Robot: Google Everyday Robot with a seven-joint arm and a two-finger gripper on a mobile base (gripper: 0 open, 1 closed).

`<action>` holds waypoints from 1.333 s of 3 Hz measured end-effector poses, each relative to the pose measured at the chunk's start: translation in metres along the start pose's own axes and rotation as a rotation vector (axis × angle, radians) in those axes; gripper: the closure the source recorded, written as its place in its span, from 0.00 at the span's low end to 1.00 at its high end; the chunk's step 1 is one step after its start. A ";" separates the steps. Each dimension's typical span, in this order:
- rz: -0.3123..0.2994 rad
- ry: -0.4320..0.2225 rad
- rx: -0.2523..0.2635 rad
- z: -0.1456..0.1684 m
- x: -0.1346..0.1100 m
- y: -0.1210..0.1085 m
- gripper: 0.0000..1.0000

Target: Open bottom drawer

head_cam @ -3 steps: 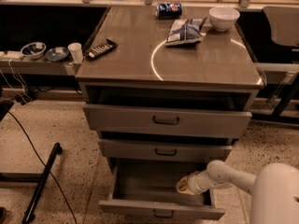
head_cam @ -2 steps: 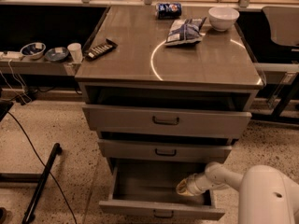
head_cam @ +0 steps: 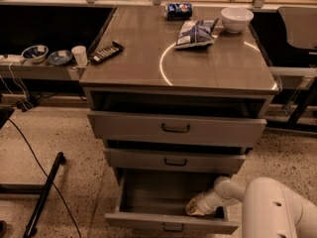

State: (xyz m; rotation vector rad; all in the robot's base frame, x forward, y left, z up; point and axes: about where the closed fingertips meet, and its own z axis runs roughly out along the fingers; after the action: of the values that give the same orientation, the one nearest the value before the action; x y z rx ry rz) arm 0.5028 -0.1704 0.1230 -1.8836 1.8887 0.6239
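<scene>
Your gripper point(head_cam: 194, 208) sits inside the bottom drawer point(head_cam: 148, 195), at its front right corner, just behind the drawer front. That drawer stands well out, below the middle drawer point(head_cam: 143, 158) and top drawer point(head_cam: 129, 125); 3 drawers total. Can't tell gripper's state or hold. On cabinet top point(head_cam: 148, 63): 1 bowl point(head_cam: 237, 19), 1 chip bag point(head_cam: 195, 32), 1 can point(head_cam: 178, 10), 1 snack bar.

Inside the bottom drawer point(head_cam: 148, 193), the hand point(head_cam: 196, 208) is partly hidden by the front panel point(head_cam: 133, 221); the handle point(head_cam: 172, 228) is in full view below.
</scene>
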 end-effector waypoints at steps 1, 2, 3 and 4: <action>-0.039 0.012 -0.108 -0.006 -0.003 0.038 1.00; -0.035 -0.010 -0.243 -0.008 -0.003 0.087 1.00; -0.027 -0.106 -0.355 -0.022 -0.013 0.128 1.00; -0.024 -0.173 -0.352 -0.035 -0.016 0.135 1.00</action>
State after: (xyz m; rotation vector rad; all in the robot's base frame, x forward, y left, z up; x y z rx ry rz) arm 0.3691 -0.1784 0.1648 -1.9795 1.7303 1.1346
